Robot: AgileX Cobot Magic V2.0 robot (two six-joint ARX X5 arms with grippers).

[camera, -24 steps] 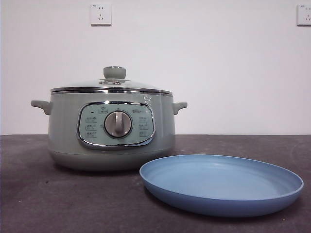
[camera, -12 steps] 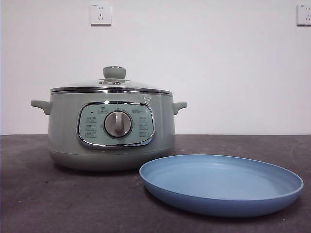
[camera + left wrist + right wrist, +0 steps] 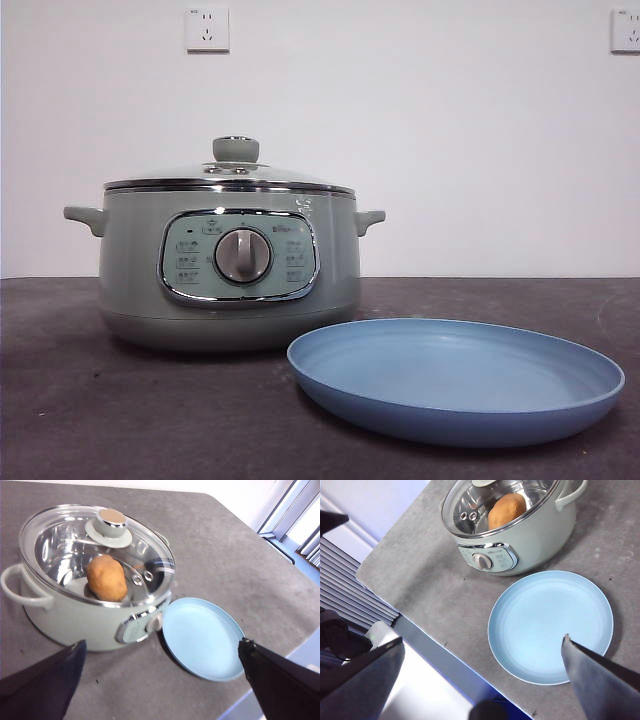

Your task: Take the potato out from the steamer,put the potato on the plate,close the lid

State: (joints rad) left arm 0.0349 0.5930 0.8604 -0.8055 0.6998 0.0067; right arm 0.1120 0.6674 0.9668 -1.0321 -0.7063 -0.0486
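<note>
The pale green steamer (image 3: 228,270) stands on the table with its glass lid (image 3: 232,175) shut on it. Through the glass the orange-brown potato (image 3: 106,577) (image 3: 506,509) lies inside. Beside the steamer's front rests the light-blue plate (image 3: 455,380) (image 3: 202,637) (image 3: 550,625), with nothing on it. My left gripper (image 3: 161,645) hovers high above steamer and plate, open and holding nothing. My right gripper (image 3: 482,642) also hangs high, over the plate's side near the table edge, open with nothing between its fingers. Neither arm shows in the front view.
The dark grey table (image 3: 120,420) ends in an edge (image 3: 410,622) close to the plate and steamer front. Two wall sockets (image 3: 207,30) sit on the white wall behind. A window frame (image 3: 290,515) lies beyond the table's far corner.
</note>
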